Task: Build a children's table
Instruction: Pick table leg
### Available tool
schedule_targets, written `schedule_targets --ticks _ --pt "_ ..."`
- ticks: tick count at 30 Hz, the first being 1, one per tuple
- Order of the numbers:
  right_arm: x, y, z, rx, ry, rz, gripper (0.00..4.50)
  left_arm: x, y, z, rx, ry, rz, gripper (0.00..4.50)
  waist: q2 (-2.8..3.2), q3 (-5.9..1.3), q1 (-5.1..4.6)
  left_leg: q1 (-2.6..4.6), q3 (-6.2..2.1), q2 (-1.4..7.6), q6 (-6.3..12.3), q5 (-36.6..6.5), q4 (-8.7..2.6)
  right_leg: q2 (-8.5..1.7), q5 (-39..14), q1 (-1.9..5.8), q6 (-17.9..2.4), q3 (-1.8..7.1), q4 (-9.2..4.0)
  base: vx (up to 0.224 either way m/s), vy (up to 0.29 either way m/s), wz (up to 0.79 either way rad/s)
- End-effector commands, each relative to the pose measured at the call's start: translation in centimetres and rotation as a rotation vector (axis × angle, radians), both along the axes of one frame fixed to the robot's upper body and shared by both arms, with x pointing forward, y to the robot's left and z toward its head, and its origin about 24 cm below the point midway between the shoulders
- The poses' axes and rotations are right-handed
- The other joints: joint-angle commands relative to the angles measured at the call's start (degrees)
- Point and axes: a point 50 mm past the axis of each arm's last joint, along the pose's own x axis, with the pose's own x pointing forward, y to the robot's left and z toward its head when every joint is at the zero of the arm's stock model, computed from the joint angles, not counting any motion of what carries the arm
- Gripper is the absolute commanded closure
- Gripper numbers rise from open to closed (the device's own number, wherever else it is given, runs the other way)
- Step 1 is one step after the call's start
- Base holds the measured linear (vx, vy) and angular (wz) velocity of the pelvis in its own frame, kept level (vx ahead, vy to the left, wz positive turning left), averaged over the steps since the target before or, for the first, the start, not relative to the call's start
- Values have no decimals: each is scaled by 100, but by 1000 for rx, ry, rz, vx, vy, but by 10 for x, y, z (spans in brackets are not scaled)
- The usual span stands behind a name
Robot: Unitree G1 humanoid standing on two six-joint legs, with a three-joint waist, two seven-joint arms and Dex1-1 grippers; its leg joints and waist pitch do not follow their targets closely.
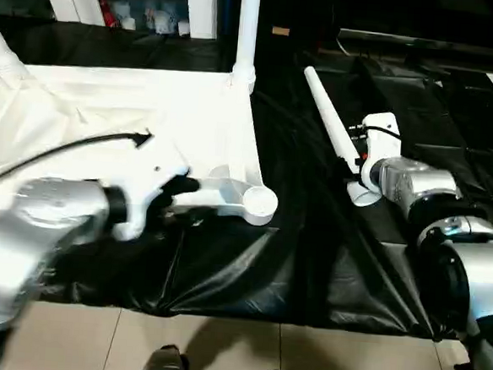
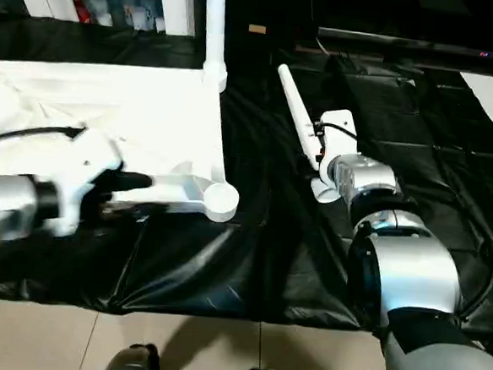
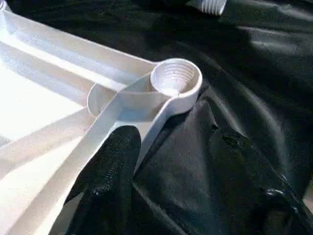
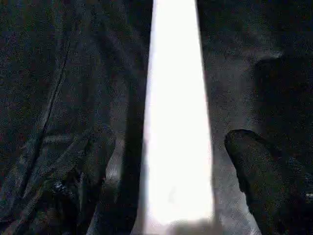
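A smooth white tapered leg (image 4: 177, 122) lies between the right end effector's (image 4: 176, 161) open fingers; the left end effector (image 3: 195, 186), open, straddles the ribbed tabletop's (image 3: 44, 103) edge beside its threaded round socket (image 3: 175, 81).

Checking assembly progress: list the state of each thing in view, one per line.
White plastic table top: upside down on the black sheet, ribbed underside up.
Near round corner socket: empty.
Far corner's white tubular leg: upright in its socket.
Loose white tapered leg: lying flat.
Right gripper: open astride it.
Left gripper: open.
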Motion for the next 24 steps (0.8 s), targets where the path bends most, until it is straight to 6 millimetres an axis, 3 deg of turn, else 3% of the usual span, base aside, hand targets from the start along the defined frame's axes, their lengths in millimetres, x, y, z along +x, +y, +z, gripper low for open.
schedule_targets --ticks 1,5,6,7,8,12,19,21,23,24 --pt "-9 -3 -15 23 104 -10 42 -5 0 3 -2 8 -18 187 71 -262 -40 173 116 -126 -186 -1406 -340 -268 -628 300 -1105 225 -424 0 0 0" --pt "-11 -5 -16 21 151 3 77 -6 1 7 -1 9 -27 175 59 -240 -26 166 96 -118 -275 -1597 -374 -291 -998 296 -1013 228 -445 0 0 0" --pt "-12 -5 -16 19 156 5 86 -6 1 8 0 9 -27 175 63 -238 -22 163 94 -118 -294 -1569 -376 -291 -981 296 -1003 230 -447 0 0 0" --pt "-13 -9 -17 6 178 7 99 -6 1 10 0 8 -29 175 21 -246 -32 163 104 -117 -291 -1531 -375 -288 -949 303 -1001 233 -453 0 0 0" --pt "-14 -10 -17 0 184 8 109 -6 1 11 0 8 -30 175 40 -242 -20 157 98 -119 -318 -1450 -372 -287 -878 302 -1012 231 -436 0 0 0" --pt "-16 -15 -17 -10 202 3 137 -6 1 14 -3 6 -32 175 8 -254 -33 143 107 -123 -344 -1258 -363 -284 -599 320 -1050 234 -414 0 0 0" --pt "-16 -22 -17 8 175 -51 197 -2 1 16 -15 -11 -15 175 -20 -255 -28 157 118 -118 -358 -1301 -370 -292 -747 314 -989 243 -432 0 0 0" --pt "-14 -23 -14 60 135 -86 204 2 0 14 -14 -31 -5 175 -83 -298 -19 161 124 -119 -353 -1197 -362 -305 -757 343 -953 240 -421 0 0 0" --pt "-13 -23 -13 79 120 -96 227 4 0 13 -16 -42 2 175 -65 -313 -25 154 128 -118 -367 -1168 -357 -305 -712 343 -932 242 -422 0 0 0" --pt "-11 -24 -9 116 93 -108 235 8 -1 13 -30 -63 23 175 -86 -366 -35 153 132 -115 -364 -1005 -340 -295 -477 374 -958 234 -381 0 0 0"
